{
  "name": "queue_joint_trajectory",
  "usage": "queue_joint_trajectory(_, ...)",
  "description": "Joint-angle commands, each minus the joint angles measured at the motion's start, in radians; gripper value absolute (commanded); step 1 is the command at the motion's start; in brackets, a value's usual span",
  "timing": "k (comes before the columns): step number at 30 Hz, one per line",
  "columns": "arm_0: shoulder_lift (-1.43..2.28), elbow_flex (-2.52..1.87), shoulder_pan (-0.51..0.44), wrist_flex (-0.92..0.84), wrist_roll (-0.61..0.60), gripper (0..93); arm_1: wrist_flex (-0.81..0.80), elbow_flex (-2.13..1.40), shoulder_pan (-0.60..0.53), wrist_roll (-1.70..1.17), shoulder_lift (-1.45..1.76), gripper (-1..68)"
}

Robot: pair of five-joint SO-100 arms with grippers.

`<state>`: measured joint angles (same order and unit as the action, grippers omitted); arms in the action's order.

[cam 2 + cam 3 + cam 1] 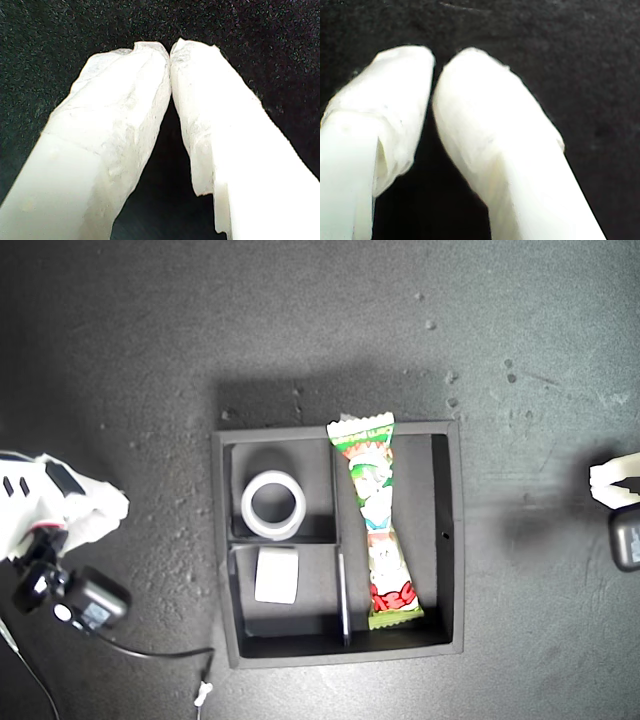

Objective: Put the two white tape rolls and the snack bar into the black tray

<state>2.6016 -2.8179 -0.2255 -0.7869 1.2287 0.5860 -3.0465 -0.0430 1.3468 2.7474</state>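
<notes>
snack bar (pixel 378 525): cartoon print, writing too small to read, lies in long compartment of black tray (pixel 450 540) | larger tape roll (pixel 273 504): flat, one small compartment | smaller tape roll (pixel 277 574): on edge, other small compartment | my first gripper (pixel 170 52): clenched, holding nothing | my second gripper (pixel 436 62): clenched, holding nothing

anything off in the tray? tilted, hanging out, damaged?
Mostly tidy. The snack bar lies in the black tray's long compartment, its top end riding over the far wall. One tape roll lies flat; the other tape roll stands on edge. No visible damage.
</notes>
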Motion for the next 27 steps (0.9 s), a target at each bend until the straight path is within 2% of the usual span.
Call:
queue_joint_trajectory(1, 0.161, -0.066, 0.012, 0.008, -0.008, 0.2, 0.101, -0.077, 0.017, -0.023, 0.232, -0.5)
queue_joint_trajectory(8, 0.434, -0.199, 0.011, -0.069, 0.011, 0.2, 0.178, -0.077, 0.035, -0.051, 0.298, -0.5)
queue_joint_trajectory(13, 0.785, -0.302, 0.005, -0.262, 0.031, 0.2, 0.301, -0.078, 0.074, -0.008, 0.298, -0.4)
queue_joint_trajectory(20, 0.784, -0.321, 0.026, -0.388, 0.089, 0.1, 0.486, -0.078, 0.057, 0.173, 0.293, -0.1)
queue_joint_trajectory(24, 0.784, -0.321, 0.012, -0.494, 0.212, 0.2, 0.618, -0.078, 0.064, 0.158, 0.298, 0.0)
queue_joint_trajectory(25, 0.784, -0.321, 0.028, -0.497, 0.158, 0.2, 0.635, -0.078, 0.052, 0.169, 0.298, 0.0)
queue_joint_trajectory(27, 0.784, -0.321, 0.037, -0.500, -0.034, 0.2, 0.638, -0.078, 0.034, 0.170, 0.298, 0.0)
